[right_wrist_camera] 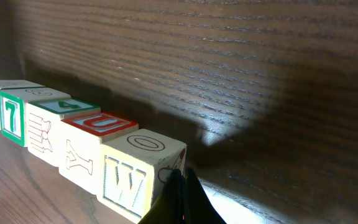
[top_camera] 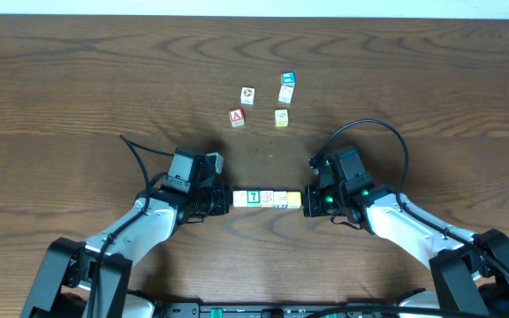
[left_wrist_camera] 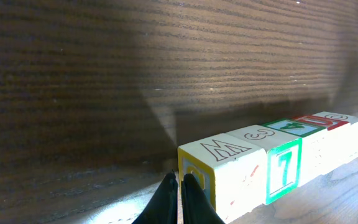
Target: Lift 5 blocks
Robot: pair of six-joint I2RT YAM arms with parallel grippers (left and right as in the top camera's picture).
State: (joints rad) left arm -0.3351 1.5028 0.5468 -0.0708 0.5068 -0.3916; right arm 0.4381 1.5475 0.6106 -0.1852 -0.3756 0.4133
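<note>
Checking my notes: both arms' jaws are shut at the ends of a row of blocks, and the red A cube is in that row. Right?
No. The red A cube lies apart from the row of blocks, among the loose cubes; the overhead view shows it. The jaws are shut at the row's ends.

The table (top_camera: 78,71) is dark brown wood with a strongly marked grain, mostly matt, with a soft sheen where light pools just beside the row of blocks (top_camera: 267,199). The row is smooth pale wood with satin faces, its letters and frames printed in flat green, red and yellow ink. At either end of the row, the left gripper (left_wrist_camera: 179,185) and right gripper (right_wrist_camera: 180,186) look like matt black plastic.
</note>
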